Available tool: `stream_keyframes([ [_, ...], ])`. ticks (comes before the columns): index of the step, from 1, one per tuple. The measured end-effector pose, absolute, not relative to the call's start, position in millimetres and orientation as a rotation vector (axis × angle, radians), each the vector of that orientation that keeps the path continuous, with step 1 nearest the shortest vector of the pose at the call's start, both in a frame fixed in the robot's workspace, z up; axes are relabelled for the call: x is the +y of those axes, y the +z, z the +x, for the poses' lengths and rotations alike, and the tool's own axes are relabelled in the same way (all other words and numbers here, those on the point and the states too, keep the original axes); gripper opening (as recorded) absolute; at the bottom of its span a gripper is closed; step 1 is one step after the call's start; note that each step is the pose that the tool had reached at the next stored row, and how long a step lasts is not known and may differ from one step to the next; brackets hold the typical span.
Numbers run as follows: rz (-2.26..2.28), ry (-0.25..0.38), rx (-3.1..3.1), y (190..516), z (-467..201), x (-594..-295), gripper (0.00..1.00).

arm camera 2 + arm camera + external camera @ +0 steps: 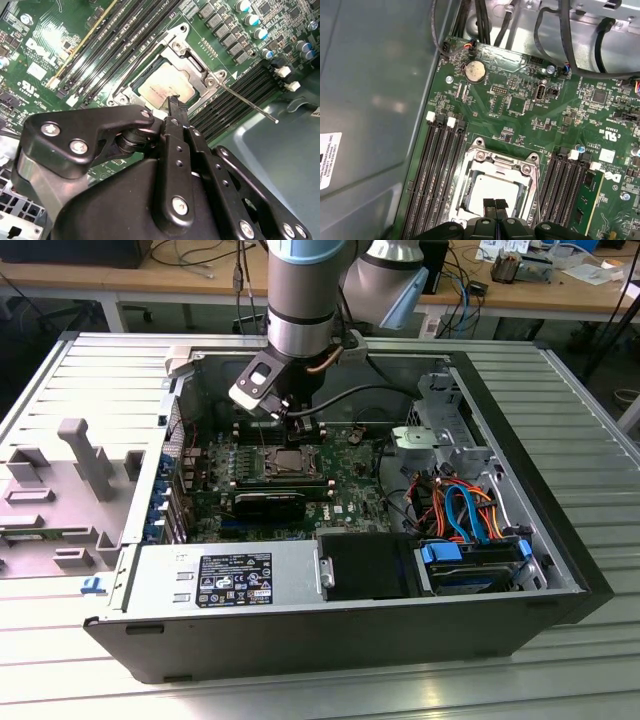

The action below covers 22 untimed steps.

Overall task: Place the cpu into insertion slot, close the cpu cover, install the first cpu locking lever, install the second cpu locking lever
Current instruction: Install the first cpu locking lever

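the claw [495, 204] is hanging right over the edge of the cpu [492, 186], pinched together and gripping nothing. the cpu is lying flat in the insertion slot [466, 197] on the green motherboard [520, 107], with the cpu cover [501, 159] lying down around it. one locking lever [248, 103] is sticking out loose across the memory slots [225, 107].

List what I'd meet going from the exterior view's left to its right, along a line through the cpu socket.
grey plastic fixture → blue clips → cpu → orange and blue cables → ribbed table
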State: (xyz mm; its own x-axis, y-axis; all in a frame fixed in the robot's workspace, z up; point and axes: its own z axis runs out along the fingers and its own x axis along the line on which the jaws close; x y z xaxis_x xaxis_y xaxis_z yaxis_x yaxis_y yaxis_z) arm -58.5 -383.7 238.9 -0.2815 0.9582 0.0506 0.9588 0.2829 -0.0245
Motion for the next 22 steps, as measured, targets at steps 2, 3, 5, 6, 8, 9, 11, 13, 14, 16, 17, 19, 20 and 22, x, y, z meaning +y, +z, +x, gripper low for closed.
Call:
stream_keyframes([
  [2, -1.839, -0.016, -2.479, 238.9, -58.6, -383.7, 0.11],
  [3, -1.835, -0.016, -2.482, 238.9, -58.5, -383.7, 0.11],
  [5, -1.83, -0.016, -2.485, 238.9, -58.5, -383.7, 0.11],
  [6, -1.828, -0.016, -2.486, 238.9, -58.5, -383.7, 0.11],
  [8, -1.824, -0.016, -2.49, 238.9, -58.6, -383.7, 0.11],
  [9, -1.821, -0.016, -2.491, 238.9, -58.5, -383.7, 0.11],
  [11, -1.815, -0.015, -2.496, 238.9, -58.5, -383.7, 0.11],
  [13, -1.811, -0.015, -2.499, 238.9, -58.5, -383.7, 0.11],
  [14, -1.808, -0.015, -2.501, 238.9, -58.5, -383.7, 0.11],
  [16, -1.8, -0.015, -2.507, 238.9, -58.5, -383.7, 0.11],
  [17, -1.797, -0.015, -2.509, 238.9, -58.6, -383.7, 0.11],
  [19, -1.79, -0.015, -2.514, 238.9, -58.5, -383.7, 0.11],
  [20, -1.785, -0.014, -2.517, 238.9, -58.5, -383.7, 0.11],
  [22, -1.778, -0.014, -2.522, 238.9, -58.5, -383.7, 0.11],
])
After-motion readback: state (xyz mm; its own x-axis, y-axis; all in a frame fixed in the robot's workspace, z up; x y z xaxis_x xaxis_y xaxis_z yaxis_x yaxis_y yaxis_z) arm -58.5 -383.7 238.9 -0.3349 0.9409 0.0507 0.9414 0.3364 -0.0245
